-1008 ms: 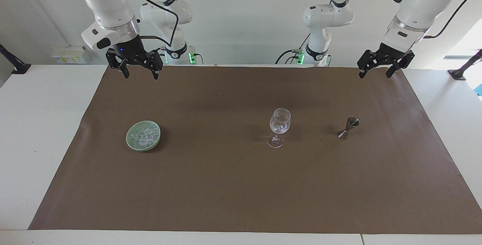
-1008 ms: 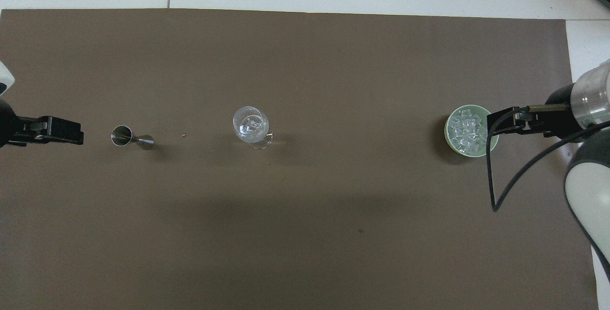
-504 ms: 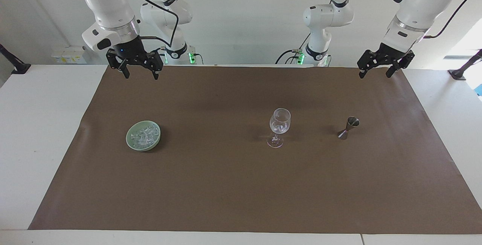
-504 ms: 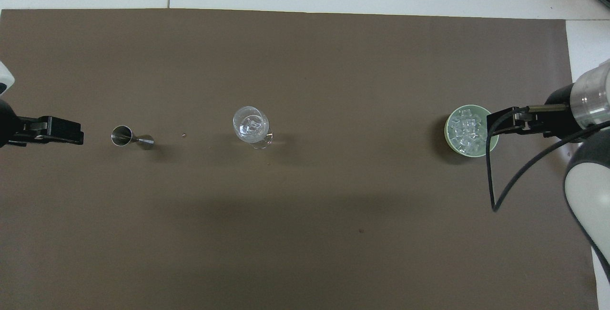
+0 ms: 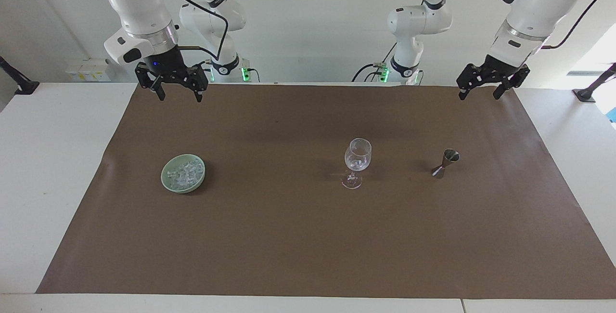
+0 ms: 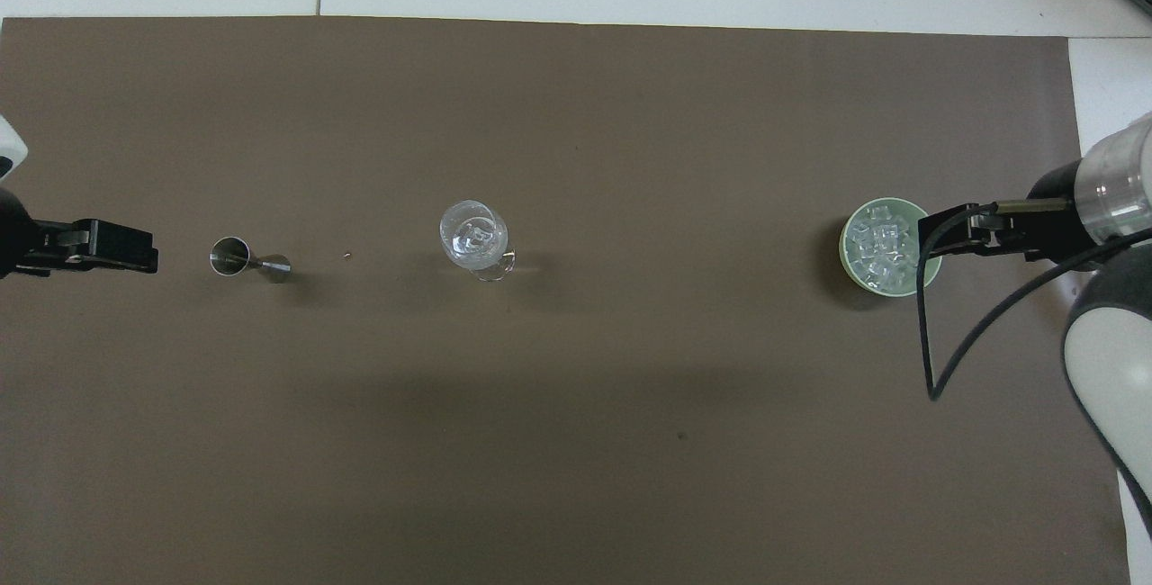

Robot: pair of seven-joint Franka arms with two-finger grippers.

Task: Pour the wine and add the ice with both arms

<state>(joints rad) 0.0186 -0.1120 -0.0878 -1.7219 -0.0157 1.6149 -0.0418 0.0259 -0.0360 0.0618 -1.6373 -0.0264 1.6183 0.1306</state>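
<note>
So the right gripper (image 5: 176,92) hangs up in the air with its fingers spread wide and nothing between them, over the brown mat (image 5: 288,236), at the right arm's end of the table. The bowl (image 5: 183,173) with the ice (image 5: 183,172) heaped in it sits on the mat pretty much straight below that gripper, so reaching it looks like mostly a downward move with hardly any sideways shift. That makes the right arm the obvious pick for the ice, since the left one is well apart from it. Toward the middle of the table stands the glass (image 5: 356,163), upright, with what looks like a bit of clear stuff in its bowl, though it's hard to say whether that's ice or just glare. Next along is the jigger (image 5: 445,163), which looks upright, its open cup pointing up. The left gripper (image 5: 481,90) also hangs empty with fingers apart, over the mat at the left arm's end, and the jigger stands roughly below it. Neither arm touches anything; both seem to be waiting.
</note>
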